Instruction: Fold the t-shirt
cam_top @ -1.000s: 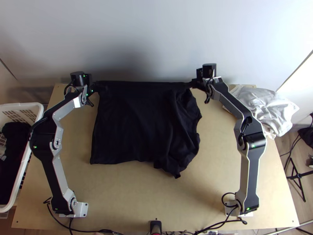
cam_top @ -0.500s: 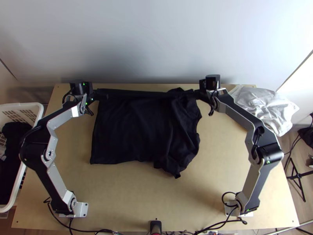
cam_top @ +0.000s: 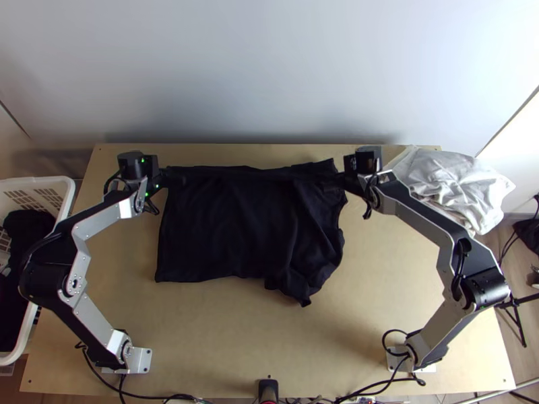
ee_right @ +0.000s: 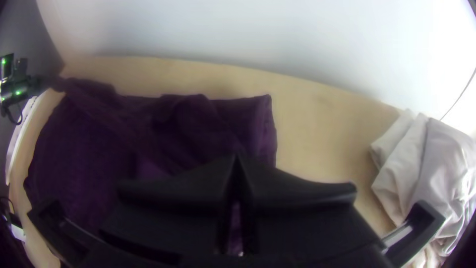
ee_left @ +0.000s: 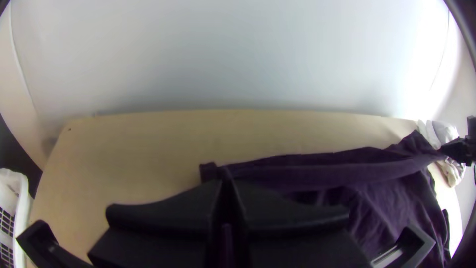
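At the far left corner of the black t-shirt (cam_top: 229,229) is my left gripper (cam_top: 176,178); the right gripper (cam_top: 335,178) is at its far right. A strip of cloth runs stretched between them, with fabric showing behind it. The rest lies spread, rumpled and bunched on the right side. In the left wrist view, the left gripper (ee_left: 226,182) is shut on the t-shirt (ee_left: 317,173), which looks purple there. The right wrist view shows the right gripper (ee_right: 236,158) shut on the t-shirt (ee_right: 198,119) near a corner.
A white cloth (cam_top: 455,185) lies crumpled at the table's far right. On the left stands a white basket (cam_top: 67,195) with dark cloth inside. Bare wood (cam_top: 222,330) lies in front of the shirt, and a pale wall (cam_top: 269,74) rises behind the table.
Both grippers have come back from the wall toward the table's near side, the right one slightly further. The held strip came with them, and fabric now shows beyond it. The shirt's near part stayed put.
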